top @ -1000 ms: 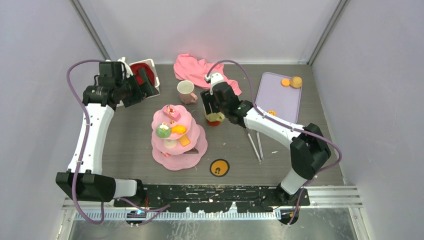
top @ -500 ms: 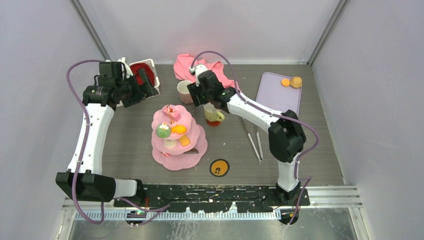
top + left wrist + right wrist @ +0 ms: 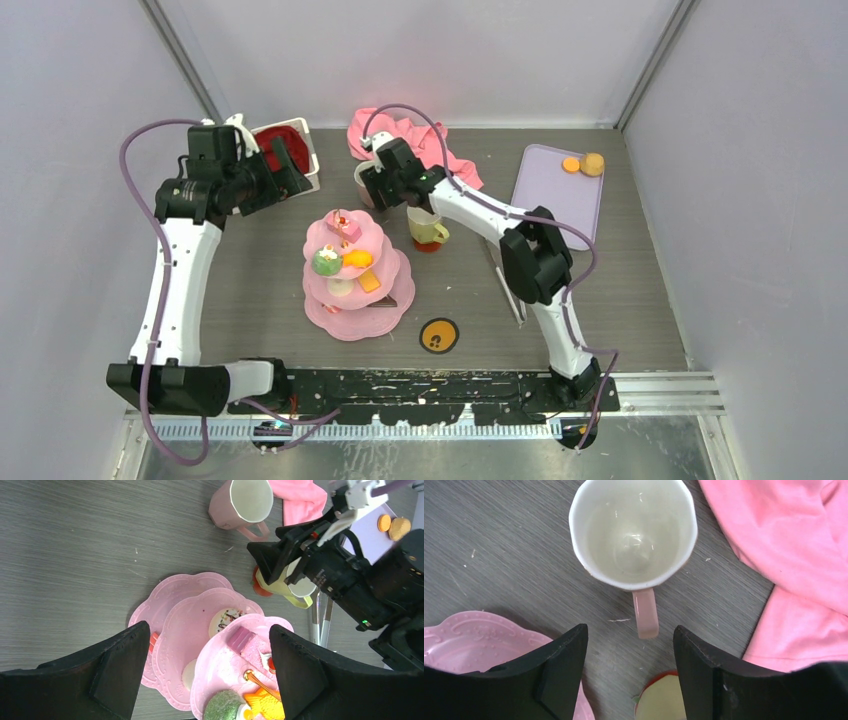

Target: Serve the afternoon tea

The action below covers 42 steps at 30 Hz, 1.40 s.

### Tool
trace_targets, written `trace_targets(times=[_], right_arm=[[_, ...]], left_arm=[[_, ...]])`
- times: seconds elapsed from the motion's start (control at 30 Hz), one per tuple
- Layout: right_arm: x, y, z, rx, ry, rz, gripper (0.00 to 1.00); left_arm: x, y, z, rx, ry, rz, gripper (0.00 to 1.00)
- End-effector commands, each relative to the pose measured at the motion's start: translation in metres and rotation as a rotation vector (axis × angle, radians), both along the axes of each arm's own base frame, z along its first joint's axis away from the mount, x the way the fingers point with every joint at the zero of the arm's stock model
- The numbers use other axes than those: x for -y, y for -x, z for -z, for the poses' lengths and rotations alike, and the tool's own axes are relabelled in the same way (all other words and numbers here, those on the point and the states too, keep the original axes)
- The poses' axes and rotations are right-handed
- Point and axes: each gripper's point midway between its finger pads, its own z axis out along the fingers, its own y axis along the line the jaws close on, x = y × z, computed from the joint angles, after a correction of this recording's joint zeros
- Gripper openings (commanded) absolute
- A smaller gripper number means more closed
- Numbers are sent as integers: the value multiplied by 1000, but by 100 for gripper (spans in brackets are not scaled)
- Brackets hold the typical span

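The right gripper (image 3: pixel 630 675) hung above the pink mug (image 3: pixel 634 535). Its jaws stood apart and nothing was between them. The mug stood upright on the table (image 3: pixel 499 540), at the rear and near the middle. It was empty, and in the right wrist view its handle pointed toward the bottom edge. The cloth (image 3: pixel 784 555) lay just beside the mug, on the side away from the stand (image 3: pixel 355 265).

The green mug (image 3: pixel 428 228) stood upright on a red coaster (image 3: pixel 259 586), near the stand on its right and nearer to the arm bases than the pink mug. The two mugs were apart.

The stand was left of the middle of the table. On its tiers I could see a pink cake (image 3: pixel 242 639), a green ball (image 3: pixel 222 705) and an orange fish (image 3: pixel 262 705). Other small pieces were there also, but they were too small to name.

The left gripper (image 3: pixel 207 675) was at the rear left, by the basket (image 3: pixel 306 135). Its jaws were wide and held nothing.

A lilac tray (image 3: pixel 555 195) lay at the rear right, with two orange cookies (image 3: pixel 583 163) in its far corner. Two utensils (image 3: pixel 322 625) lay on the table between the green mug and the tray. A yellow disc (image 3: pixel 438 335) lay to the front right of the stand.
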Motion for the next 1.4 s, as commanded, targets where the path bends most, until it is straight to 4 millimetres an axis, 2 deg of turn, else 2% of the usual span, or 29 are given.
trace_targets(times=[0.0,0.2,0.4,0.6,0.67,0.7,0.73,0.9,1.07,1.2,1.3,1.33,1.37], right_arm=[[-9,-12,-9,13,-13,-22,68],[-14,-19,4,10,3,-38,64],[-15,-33,14,13,13,-27,54],[-15,-43,4,45,3,-23,33],[-16,-44,-2,59,4,-31,18],[-16,-45,-7,68,1,-34,7],[-15,-45,-11,78,0,-37,1],[-10,-51,-58,172,-33,-28,1],[6,-51,-132,309,-123,16,1],[20,-36,-191,400,-211,35,1],[38,-24,-222,460,-243,72,1],[48,-17,-239,493,-262,85,1],[55,-11,-245,509,-270,97,1]], left_arm=[[-5,3,-23,71,-19,-10,89],[-7,5,-25,73,-28,-15,89],[-8,7,-27,75,-30,-18,89],[-10,11,-28,74,-44,-24,89],[-10,12,-28,73,-44,-25,89],[-10,12,-28,75,-43,-26,89],[-10,11,-28,74,-42,-27,89],[-9,11,-28,76,-33,-25,89],[-9,13,-29,81,-36,-26,89],[-10,13,-29,80,-39,-27,89],[-10,13,-29,80,-37,-27,89],[-10,13,-29,81,-36,-28,89],[-9,12,-29,82,-35,-27,89]])
